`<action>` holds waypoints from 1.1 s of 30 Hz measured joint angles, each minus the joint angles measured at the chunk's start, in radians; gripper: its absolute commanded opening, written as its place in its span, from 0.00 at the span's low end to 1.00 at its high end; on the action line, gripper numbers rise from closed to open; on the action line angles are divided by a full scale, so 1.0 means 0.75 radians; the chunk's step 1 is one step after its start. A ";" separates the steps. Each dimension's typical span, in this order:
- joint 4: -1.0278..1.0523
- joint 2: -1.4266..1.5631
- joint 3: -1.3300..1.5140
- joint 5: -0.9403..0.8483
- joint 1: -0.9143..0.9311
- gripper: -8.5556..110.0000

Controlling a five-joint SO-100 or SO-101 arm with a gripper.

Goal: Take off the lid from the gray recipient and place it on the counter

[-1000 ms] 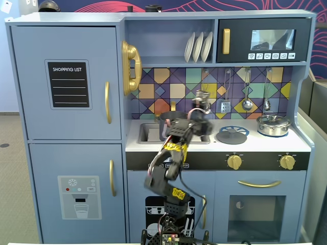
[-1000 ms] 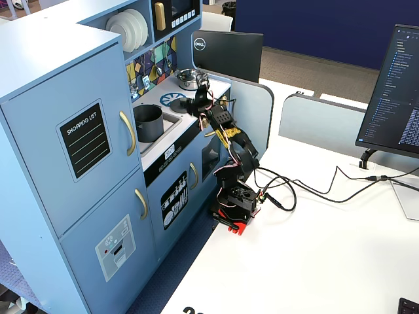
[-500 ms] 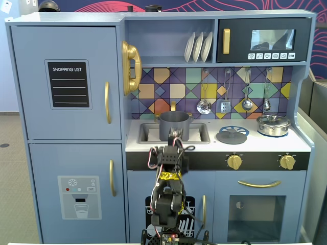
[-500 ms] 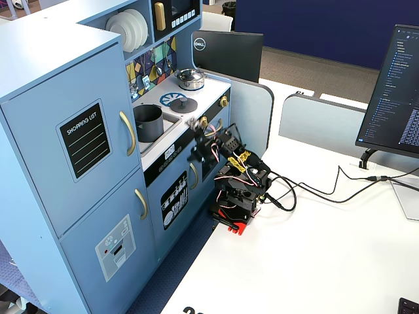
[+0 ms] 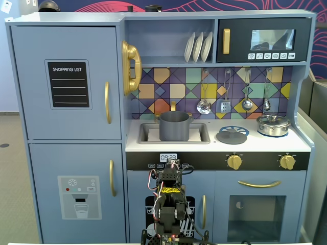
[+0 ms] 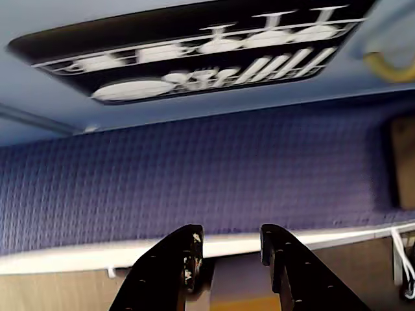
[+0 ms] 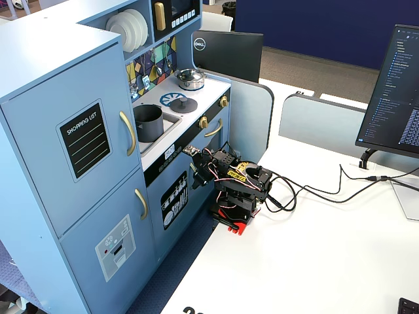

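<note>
The gripper (image 6: 227, 249) is running off the wrist view's bottom edge. The dishwasher panel (image 6: 194, 48) above is blurring, top cut.

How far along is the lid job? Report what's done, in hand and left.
Done: the lid lies on the counter over the blue burner ring, and the gray recipient stands uncovered in the sink. In hand: nothing; the end effector is open and empty, the arm folded low in front of the kitchen. Left: nothing visible.

Office setting, blue toy kitchen (image 5: 71, 143).
White table (image 7: 314, 261); dark monitors (image 7: 228, 53); gray partitions (image 7: 321, 121); blue carpet (image 6: 194, 168); navy wall (image 7: 314, 26).
</note>
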 measured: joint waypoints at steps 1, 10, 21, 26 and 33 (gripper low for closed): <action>0.041 0.014 0.000 0.006 -0.002 0.07; 0.370 0.131 -0.012 -0.070 0.000 0.10; 0.370 0.133 -0.037 0.000 0.010 0.13; 0.370 0.133 -0.037 0.000 0.010 0.14; 0.370 0.133 -0.037 0.000 0.010 0.14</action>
